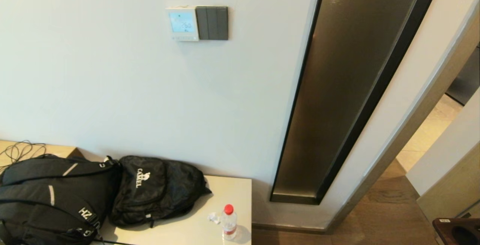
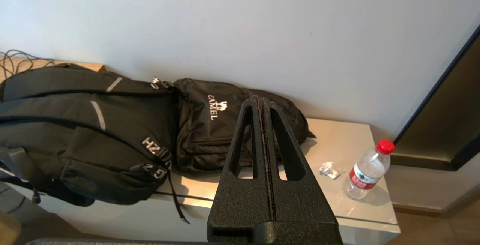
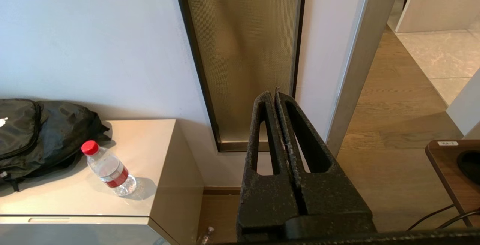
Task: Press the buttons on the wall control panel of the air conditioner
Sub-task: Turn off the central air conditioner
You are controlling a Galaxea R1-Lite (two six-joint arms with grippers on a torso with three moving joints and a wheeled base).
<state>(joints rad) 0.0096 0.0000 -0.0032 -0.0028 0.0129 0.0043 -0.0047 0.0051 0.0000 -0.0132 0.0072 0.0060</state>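
Note:
The air conditioner's control panel (image 1: 182, 24) is white with a lit blue screen reading 26.0 and a row of small buttons (image 1: 184, 38) along its lower edge. It hangs high on the wall, only in the head view. Neither arm shows in the head view. My left gripper (image 2: 261, 100) is shut and empty, low, over the cabinet with the bags. My right gripper (image 3: 272, 95) is shut and empty, low, facing the bronze wall panel. Both are far below the control panel.
A dark grey triple light switch (image 1: 212, 23) adjoins the panel's right side. Two black backpacks (image 1: 157, 189), a water bottle (image 1: 228, 222) and a paper scrap (image 1: 214, 217) lie on the low cabinet (image 1: 195, 230). A tall bronze panel (image 1: 348, 83) and a doorway stand right.

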